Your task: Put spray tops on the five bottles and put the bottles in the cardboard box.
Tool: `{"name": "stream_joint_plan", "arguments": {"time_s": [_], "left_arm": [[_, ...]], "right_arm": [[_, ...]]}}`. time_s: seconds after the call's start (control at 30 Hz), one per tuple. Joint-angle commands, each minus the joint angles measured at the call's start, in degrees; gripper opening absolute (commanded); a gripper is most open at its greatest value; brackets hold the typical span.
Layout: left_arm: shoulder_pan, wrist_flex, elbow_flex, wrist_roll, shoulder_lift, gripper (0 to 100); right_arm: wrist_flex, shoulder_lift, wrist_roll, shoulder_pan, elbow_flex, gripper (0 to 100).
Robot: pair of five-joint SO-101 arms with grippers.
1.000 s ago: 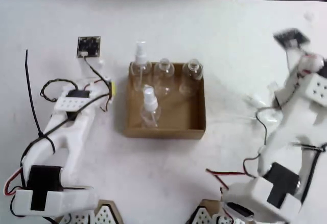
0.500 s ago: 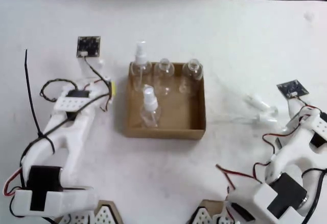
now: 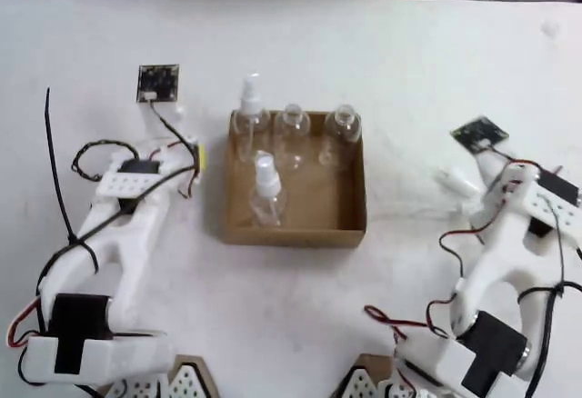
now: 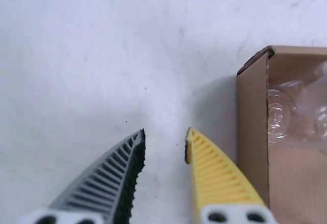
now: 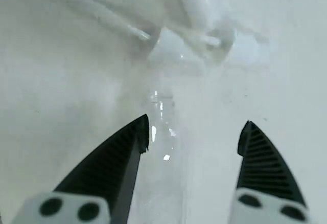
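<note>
Right hand (image 5: 195, 129) swung inward, now above loose spray tops (image 3: 452, 180).

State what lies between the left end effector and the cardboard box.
Only bare table, seen in the left wrist view, separates the left end effector from the cardboard box.

Left claw (image 4: 164, 144) narrowly parted, right claw (image 5: 194, 132) spread wide, both angled downward

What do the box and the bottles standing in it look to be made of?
Box: brown cardboard, matte, with a raw cut edge and folded corner. Bottles: probably clear plastic, glossy; the box floor shows through them, though glass cannot be ruled out.
</note>
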Motion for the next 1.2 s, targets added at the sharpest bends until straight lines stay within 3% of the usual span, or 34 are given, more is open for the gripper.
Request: {"name": "stream_joint_plan", "arguments": {"time_s": [0.0, 0.23, 0.4, 0.63, 0.77, 1.17], "left_arm": [[0.7, -1.4, -0.4, -0.8, -1.2, 12], [0.7, -1.4, -0.4, -0.8, -1.2, 12], [0.7, -1.3, -0.4, -0.8, -1.2, 12], [0.7, -1.4, -0.4, -0.8, -1.2, 12], [0.7, -1.4, -0.4, -0.8, -1.2, 12], [0.7, -1.4, -0.4, -0.8, -1.2, 12]], "right_arm": [[0.6, -2.2, 0.6, -3.3, -2.5, 24.4], [0.7, -0.5, 0.7, -4.7, -2.4, 23.8], [-0.2, 6.0, 0.8, -4.9, -4.5, 16.6], [-0.3, 10.2, 0.9, -2.4, -6.7, 17.1], [-0.3, 10.5, 5.5, -1.8, -6.2, 16.9], [-3.6, 14.8, 5.6, -0.9, -6.7, 13.7]]}}
